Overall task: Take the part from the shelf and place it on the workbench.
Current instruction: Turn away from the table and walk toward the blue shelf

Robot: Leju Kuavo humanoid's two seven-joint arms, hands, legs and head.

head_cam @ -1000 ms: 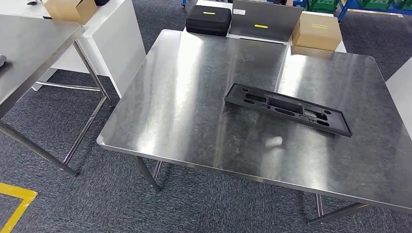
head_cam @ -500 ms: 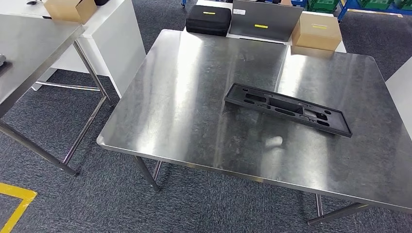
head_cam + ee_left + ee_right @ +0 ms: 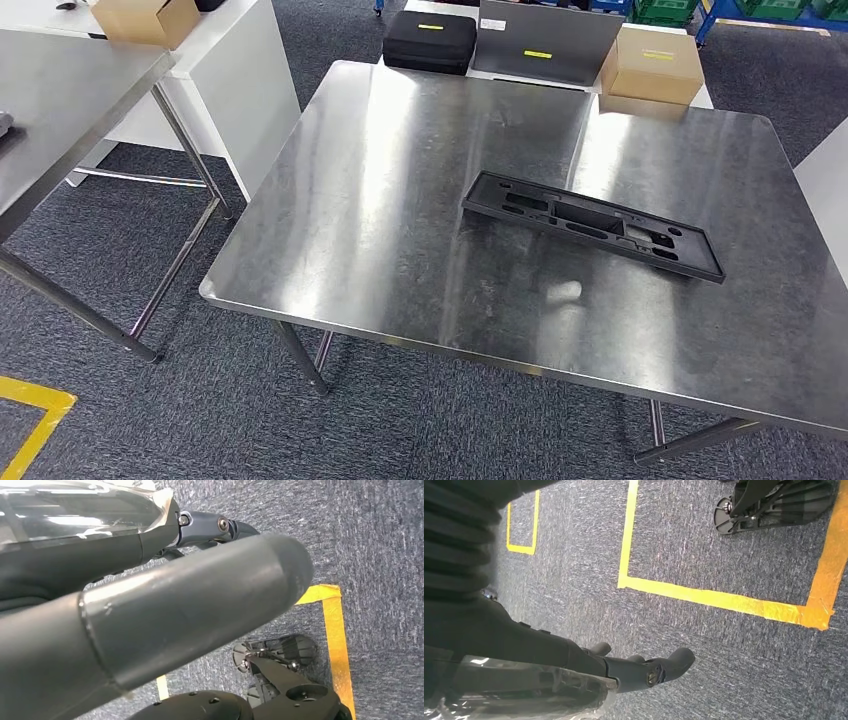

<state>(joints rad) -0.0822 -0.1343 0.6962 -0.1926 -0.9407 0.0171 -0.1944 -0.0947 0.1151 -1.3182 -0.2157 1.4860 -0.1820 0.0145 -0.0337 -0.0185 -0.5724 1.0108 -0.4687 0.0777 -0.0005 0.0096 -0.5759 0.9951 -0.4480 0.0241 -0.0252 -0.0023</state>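
— What are your fingers doing?
— My left hand (image 3: 150, 615) hangs over grey carpet (image 3: 380, 535); its thumb blocks the view, so I cannot tell how its fingers lie. My right hand (image 3: 589, 670) holds nothing, fingers (image 3: 674, 662) loosely extended above yellow floor tape (image 3: 724, 600).
— And the part?
— The black moulded tray (image 3: 592, 224) lies flat on the steel tabletop (image 3: 380, 200), towards its right side, beyond it a black case (image 3: 430, 40) and a cardboard box (image 3: 652, 64).

Steel surface (image 3: 380, 220) on grey carpet; long black moulded part (image 3: 590, 225) lies flat on it, right of centre, slightly askew.
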